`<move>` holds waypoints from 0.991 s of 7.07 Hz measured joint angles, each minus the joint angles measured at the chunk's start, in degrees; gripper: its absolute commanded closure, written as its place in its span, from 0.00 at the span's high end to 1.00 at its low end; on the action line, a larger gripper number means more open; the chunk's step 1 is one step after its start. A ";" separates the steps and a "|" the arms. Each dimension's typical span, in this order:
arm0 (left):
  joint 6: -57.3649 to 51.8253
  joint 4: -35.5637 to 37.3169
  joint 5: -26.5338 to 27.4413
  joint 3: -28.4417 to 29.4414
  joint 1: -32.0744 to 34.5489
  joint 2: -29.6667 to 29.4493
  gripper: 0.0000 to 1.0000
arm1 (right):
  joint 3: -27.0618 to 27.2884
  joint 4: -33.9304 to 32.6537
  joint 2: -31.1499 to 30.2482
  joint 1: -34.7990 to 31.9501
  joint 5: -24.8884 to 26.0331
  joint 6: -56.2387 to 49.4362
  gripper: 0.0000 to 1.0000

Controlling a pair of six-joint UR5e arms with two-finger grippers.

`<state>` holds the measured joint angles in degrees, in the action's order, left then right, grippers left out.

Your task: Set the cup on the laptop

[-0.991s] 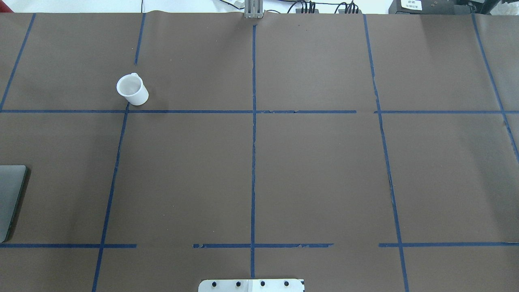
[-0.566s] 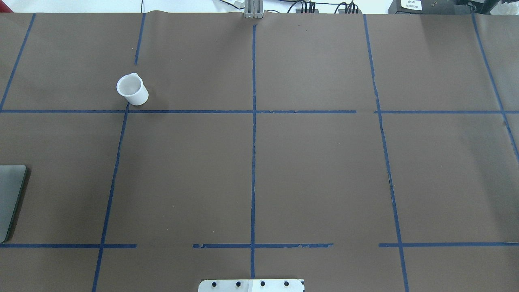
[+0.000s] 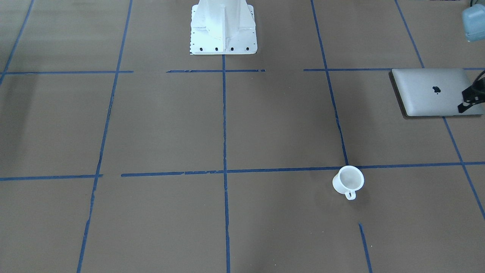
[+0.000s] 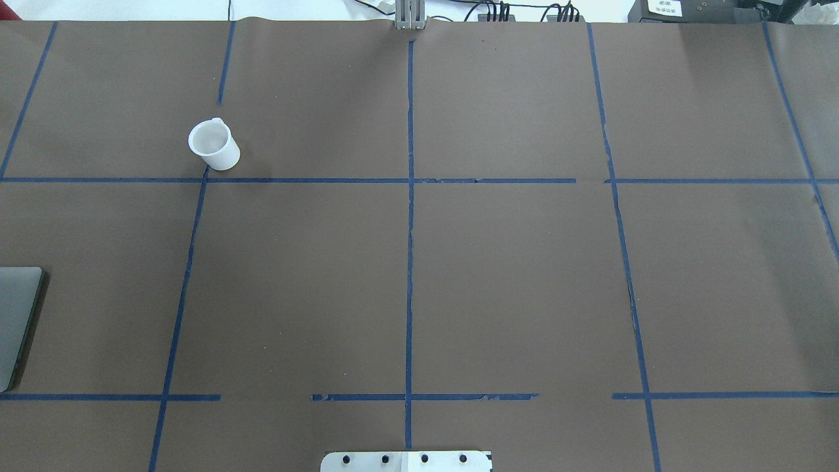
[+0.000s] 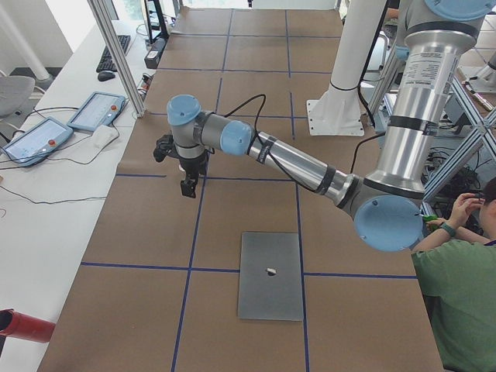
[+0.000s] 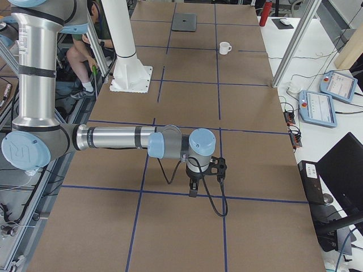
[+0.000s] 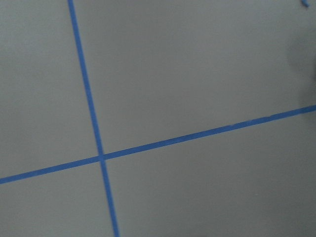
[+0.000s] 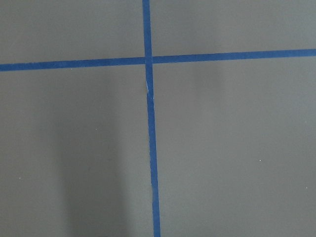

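Note:
The small white cup (image 4: 214,145) stands upright on the brown table, handle pointing away from the robot; it also shows in the front view (image 3: 348,182) and small in the right view (image 6: 225,47). The closed silver laptop (image 3: 435,91) lies flat at the table's left end (image 5: 270,275), cut by the overhead view's edge (image 4: 16,324). My left gripper (image 5: 188,186) hangs high above the table, empty and open. Only a dark part of it shows at the front view's edge (image 3: 470,101). My right gripper (image 6: 193,190) hangs far from both; it is open and empty.
The white robot pedestal (image 3: 222,30) stands at the table's near middle. Blue tape lines (image 4: 409,229) grid the brown table cover. Teach pendants (image 6: 317,105) lie on the side bench beyond aluminium posts (image 5: 116,54). A seated person (image 5: 457,294) is beside the robot.

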<state>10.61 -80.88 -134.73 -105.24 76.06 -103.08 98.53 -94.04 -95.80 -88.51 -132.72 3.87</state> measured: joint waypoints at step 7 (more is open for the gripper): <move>19.20 -7.02 1.62 8.29 -13.47 -12.67 1.00 | 0.00 0.00 0.00 0.00 0.00 0.00 1.00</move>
<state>29.81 -87.90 -133.11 -96.94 62.59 -115.75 98.53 -94.04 -95.80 -88.51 -132.72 3.87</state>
